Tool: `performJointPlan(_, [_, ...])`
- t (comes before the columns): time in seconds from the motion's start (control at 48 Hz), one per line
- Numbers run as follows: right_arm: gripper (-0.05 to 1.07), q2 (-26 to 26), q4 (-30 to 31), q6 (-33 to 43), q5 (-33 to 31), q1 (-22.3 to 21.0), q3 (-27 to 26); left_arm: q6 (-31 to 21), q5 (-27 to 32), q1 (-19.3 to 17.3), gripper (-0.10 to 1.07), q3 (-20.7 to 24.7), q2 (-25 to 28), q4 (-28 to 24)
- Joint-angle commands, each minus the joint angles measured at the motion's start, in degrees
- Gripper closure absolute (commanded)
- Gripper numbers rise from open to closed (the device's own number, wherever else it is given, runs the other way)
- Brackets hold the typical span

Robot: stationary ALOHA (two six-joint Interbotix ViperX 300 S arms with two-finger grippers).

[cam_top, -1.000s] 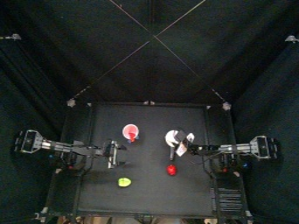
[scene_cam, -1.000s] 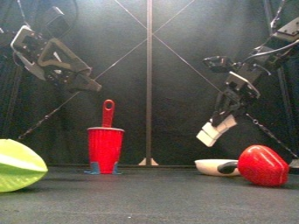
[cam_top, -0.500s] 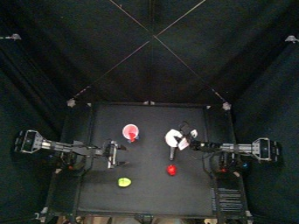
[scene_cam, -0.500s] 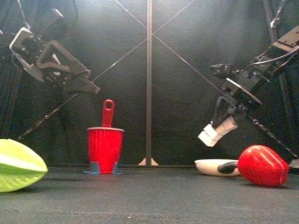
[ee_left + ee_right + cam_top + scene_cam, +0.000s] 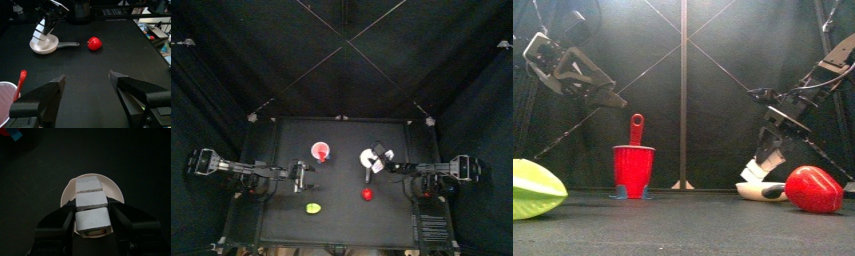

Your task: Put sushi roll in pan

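The sushi roll (image 5: 90, 193), a pale white block with dark bands, sits between the jaws of my right gripper (image 5: 91, 215), which is shut on it. It hangs directly over the white pan (image 5: 69, 192). From the front, the roll (image 5: 755, 170) is tilted, its lower end just above the pan (image 5: 754, 191). The top view places the right gripper (image 5: 382, 165) at the pan (image 5: 370, 156), right of the table's middle. My left gripper (image 5: 87, 82) stands open and holds nothing, raised over the table's left side (image 5: 301, 178).
A red lump (image 5: 815, 189) lies close beside the pan on the right. A red cup with a red utensil in it stands at the back left of the table, and a yellow-green ball (image 5: 533, 190) rests at the front left. The pan has a short handle (image 5: 67, 45).
My right gripper has come down with the sushi roll, from a little higher above the pan to just over it. The left arm has barely moved.
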State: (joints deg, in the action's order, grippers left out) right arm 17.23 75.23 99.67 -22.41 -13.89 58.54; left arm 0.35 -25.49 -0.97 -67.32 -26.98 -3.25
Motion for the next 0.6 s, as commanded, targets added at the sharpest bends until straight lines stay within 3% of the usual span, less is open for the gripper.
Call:
performJointPlan(0.0, [0.36,0.5,0.2,0.1,-0.3,-0.6,-1.5,0.0,-0.5,-0.1,-0.03,0.7,-0.1,0.0])
performJointPlan(0.333, [0.33,0.4,0.8,2.2,-2.2,-1.4,-1.2,0.0,-0.5,-0.1,-0.03,0.5,-0.2,0.0])
performJointPlan(0.583, [0.2,0.2,1.3,2.5,-2.5,-1.0,-1.4,0.0,-0.5,-0.1,-0.03,0.5,-0.1,0.1])
